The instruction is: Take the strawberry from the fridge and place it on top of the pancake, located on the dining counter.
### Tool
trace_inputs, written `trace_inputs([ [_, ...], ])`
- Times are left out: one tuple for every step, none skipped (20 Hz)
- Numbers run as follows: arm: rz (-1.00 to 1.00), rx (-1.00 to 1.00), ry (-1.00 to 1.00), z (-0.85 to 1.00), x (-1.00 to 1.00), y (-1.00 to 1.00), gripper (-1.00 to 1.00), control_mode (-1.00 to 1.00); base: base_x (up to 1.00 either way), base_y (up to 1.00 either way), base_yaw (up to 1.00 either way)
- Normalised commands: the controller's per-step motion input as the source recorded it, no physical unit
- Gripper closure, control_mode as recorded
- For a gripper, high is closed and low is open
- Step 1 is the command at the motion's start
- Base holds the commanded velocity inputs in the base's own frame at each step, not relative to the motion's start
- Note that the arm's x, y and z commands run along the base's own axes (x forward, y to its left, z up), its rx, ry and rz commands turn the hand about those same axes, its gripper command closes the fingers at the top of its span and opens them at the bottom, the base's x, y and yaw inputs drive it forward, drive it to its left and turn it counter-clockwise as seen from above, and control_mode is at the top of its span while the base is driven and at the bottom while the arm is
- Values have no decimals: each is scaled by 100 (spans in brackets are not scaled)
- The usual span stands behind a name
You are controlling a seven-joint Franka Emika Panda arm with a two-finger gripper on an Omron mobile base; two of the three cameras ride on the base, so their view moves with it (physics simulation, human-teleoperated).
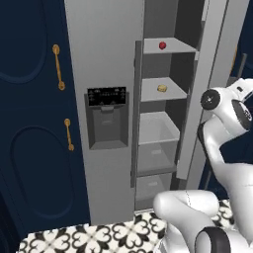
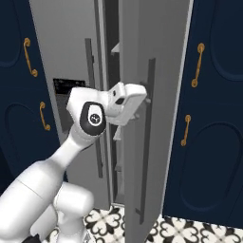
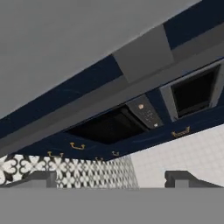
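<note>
The fridge (image 1: 106,64) is light grey; its left door with the dispenser is shut and its right door (image 2: 156,57) stands open. On the top inner shelf sits the strawberry (image 1: 162,45), small and red. My gripper (image 2: 141,102) hovers by the open door's long dark handle (image 2: 146,142), well to the right of the shelves. In the hand view the gripper (image 3: 111,179) is open, its fingertips (image 3: 43,177) wide apart with nothing between them. The pancake and the dining counter are out of view.
A small tan item (image 1: 161,88) lies on the second shelf; the lower shelves (image 1: 155,131) are bare. Navy cabinets with gold handles (image 1: 58,66) flank the fridge. The floor (image 1: 99,237) is patterned tile. The hand view looks past the grey door (image 3: 65,43) toward an oven (image 3: 192,92).
</note>
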Motion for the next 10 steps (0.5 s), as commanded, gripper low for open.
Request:
trace_inputs([
  [-15, 0, -10, 14, -43, -86, -100, -100, 0, 0, 0],
  [-15, 0, -8, 12, -41, -69, -100, -100, 0, 0, 0],
  [-14, 0, -8, 21, -43, -49, -100, -100, 0, 0, 0],
  [-13, 0, -10, 33, -52, -45, -100, -100, 0, 0, 0],
  [-10, 0, -7, 31, -66, -34, -100, -100, 0, 0, 0],
  [-7, 0, -6, 35, -71, 0, -100, -100, 0, 0, 0],
  [-1, 0, -11, 44, -75, 0, -100, -100, 0, 0, 0],
  [0, 0, 0, 24, -51, 7, -100, -100, 0, 0, 0],
  [0, 0, 0, 20, -57, 9, -100, -100, 0, 0, 0],
  [0, 0, 0, 33, -51, 19, -100, -100, 0, 0, 0],
])
